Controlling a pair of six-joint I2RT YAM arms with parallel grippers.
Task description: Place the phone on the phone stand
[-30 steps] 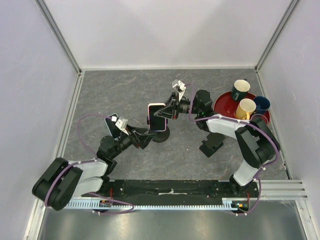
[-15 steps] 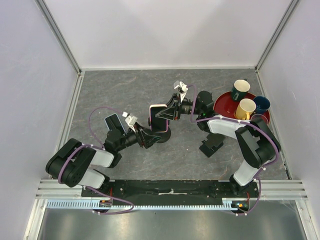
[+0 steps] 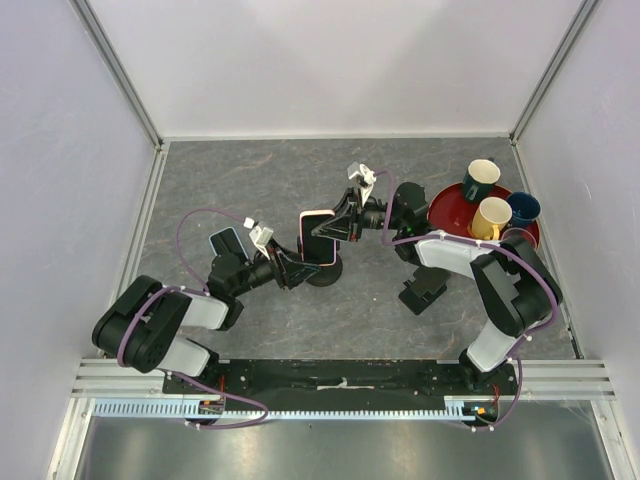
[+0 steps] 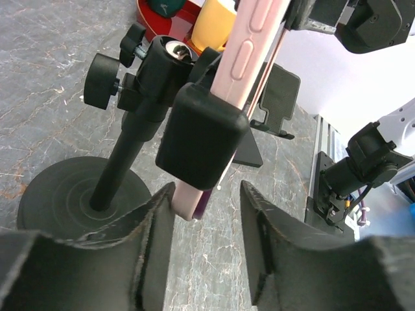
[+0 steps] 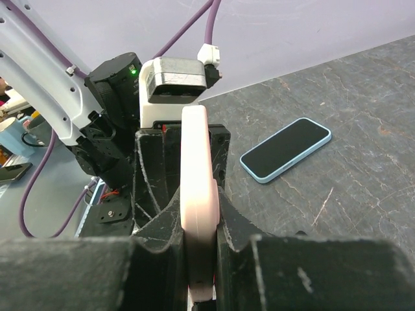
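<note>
- Pinching the phone (image 5: 198, 168) by its flat faces in the right claw (image 5: 200, 214), edge-up, over the middle of the counter (image 3: 250, 180).
- Pressing it against the clamp block atop the phone stand (image 4: 123, 162), with the lower end poking out just below that block.
- Holding the left claw (image 4: 207, 207) spread, one finger on either side of the phone's lower end, gripping nothing.
- Judged far along but unfinished: brought to the stand, not yet let go.
- Left to do, by that judgement: seat it firmly in the clamp, release, draw both claws back.
- Cannot tell whether the clamp truly grips the phone or merely touches it. Contact hidden behind the block in the left wrist view and behind the fingers in the right wrist view.
- In the top view, seeing only part of the stand's disc base, with the post and clamp covered by the phone and claws.
- Ignoring a light-blue phone (image 5: 285, 150) lying flat toward the left edge, and a black folding stand (image 3: 422, 290) toward the right edge.
</note>
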